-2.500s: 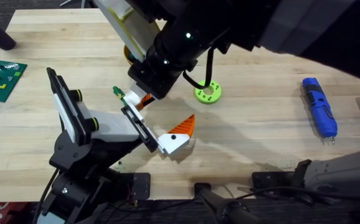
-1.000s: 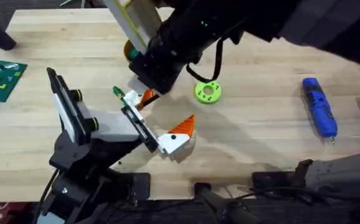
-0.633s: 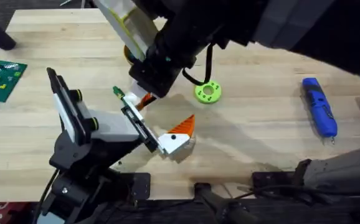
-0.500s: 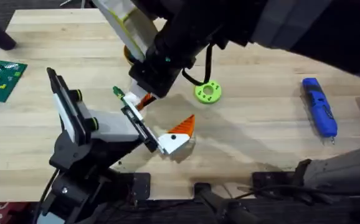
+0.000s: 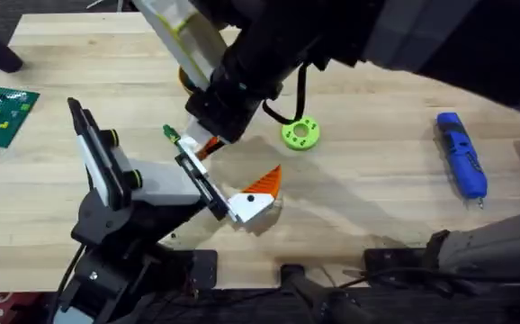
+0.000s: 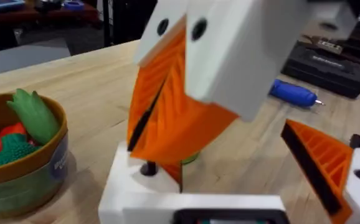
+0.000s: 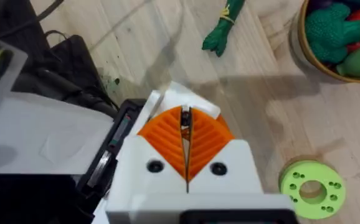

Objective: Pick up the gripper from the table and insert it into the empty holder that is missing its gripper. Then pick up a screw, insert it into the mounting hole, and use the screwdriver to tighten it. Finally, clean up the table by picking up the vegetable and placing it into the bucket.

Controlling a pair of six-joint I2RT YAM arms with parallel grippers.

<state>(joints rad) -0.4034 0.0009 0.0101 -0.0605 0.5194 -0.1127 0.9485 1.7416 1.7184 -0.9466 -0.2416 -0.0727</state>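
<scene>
- Where the table's (image 5: pixel 377 211) near edge lies, the holder (image 5: pixel 156 184) is seen on its black stand, and a white-and-orange gripper part (image 5: pixel 255 193) sits at its end.
- Just over the holder's black clamp plates (image 7: pixel 113 146), the right gripper (image 5: pixel 202 144) is clenched on a thin dark screw (image 7: pixel 185 122).
- Just beyond, a green vegetable (image 7: pixel 222 28) is laid on the wood.
- A green ring (image 5: pixel 300 134) is placed near it; the blue screwdriver (image 5: pixel 461 153) lies well apart.
- Farthest, a bowl (image 6: pixel 40 180) is filled with vegetables; its printed band cannot be read.
</scene>
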